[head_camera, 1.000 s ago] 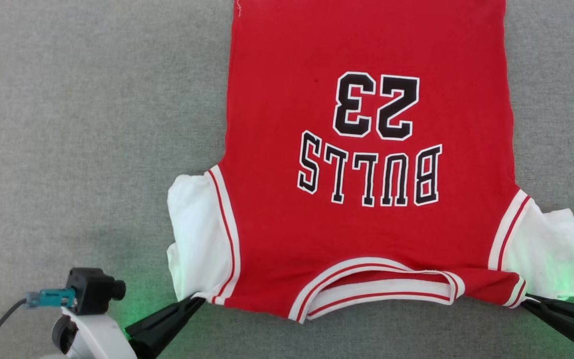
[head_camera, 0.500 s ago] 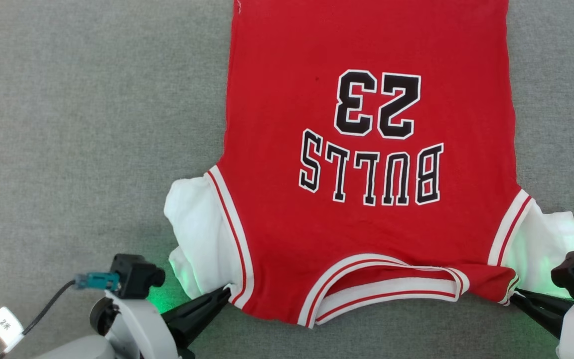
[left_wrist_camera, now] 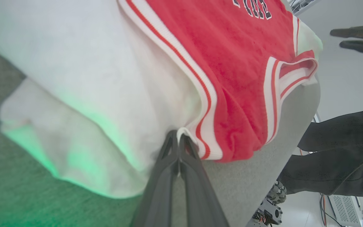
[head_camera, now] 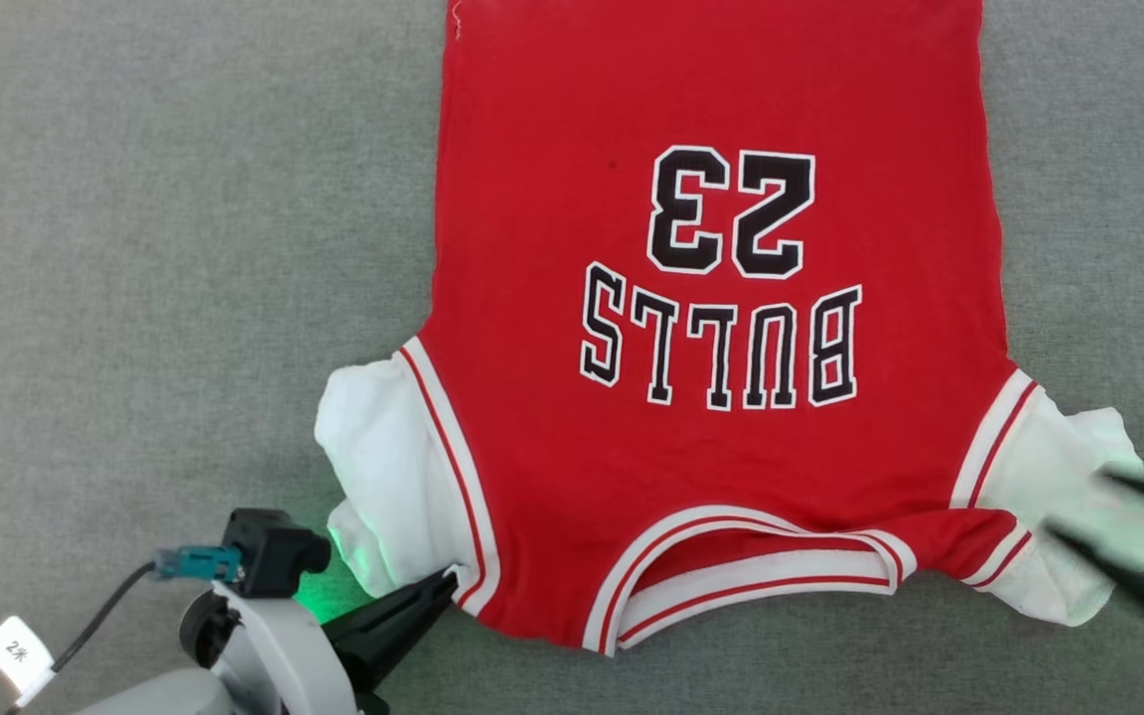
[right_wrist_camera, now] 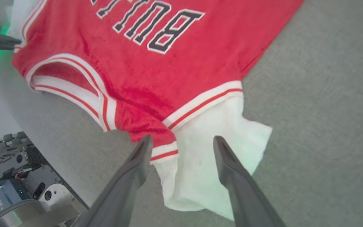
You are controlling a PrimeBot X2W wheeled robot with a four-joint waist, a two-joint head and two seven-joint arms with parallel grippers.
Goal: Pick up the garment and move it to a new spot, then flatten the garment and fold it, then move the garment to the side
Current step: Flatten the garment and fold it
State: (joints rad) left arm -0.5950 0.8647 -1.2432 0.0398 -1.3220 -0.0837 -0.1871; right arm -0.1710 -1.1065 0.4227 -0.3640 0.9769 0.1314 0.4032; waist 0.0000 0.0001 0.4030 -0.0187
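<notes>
A grey, felt-like table cover (head_camera: 135, 248) lies under everything, and the garment (head_camera: 711, 447) is spread on it with the front side up, the collar (head_camera: 751, 576) toward the robot and the lower hem beyond the top edge of the head view. The change is on the right side: half a second ago the right gripper (right_wrist_camera: 183, 139) was pinching the shoulder corner next to the striped band. Now its two fingers stand wide apart above the white right sleeve (right_wrist_camera: 200, 176), holding nothing, and in the head view they are blurred. The left gripper (left_wrist_camera: 178, 138) has not let go; its fingers stay pressed together on the edge of the striped band, where the left sleeve (head_camera: 383, 457) meets the red body. I think this means the garment has been laid at its spot and the hold is being given up one corner at a time. After that, smoothing and folding would remain. The red body looks mostly flat, with the black and white print (head_camera: 721, 278) reading upside down from the robot's side. The shoulders are less tidy. The right sleeve is crumpled with an uneven edge, the shoulder beside the collar is bunched, and the left sleeve has a soft fold with green light on it.
</notes>
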